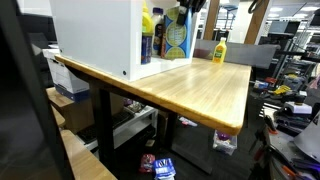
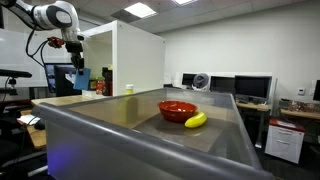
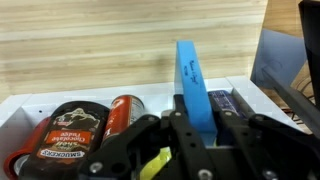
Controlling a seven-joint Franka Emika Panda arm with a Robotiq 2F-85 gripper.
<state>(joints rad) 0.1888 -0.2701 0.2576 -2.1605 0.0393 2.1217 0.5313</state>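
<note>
End effector (image 3: 198, 126) holding box (image 3: 192, 75), cans (image 3: 122, 112) in bin (image 3: 20, 108)

The white cabinet (image 1: 95, 35) shut off every way in except its open front, where my gripper (image 2: 77, 68) hung. In the wrist view, cans (image 3: 90, 125) crowded just beside the blue box (image 3: 195, 80), so there was little slack there. The table (image 1: 200, 90) offered broad bare wood for passing, and only a yellow bottle (image 1: 219, 50) stood on that stretch.
</note>
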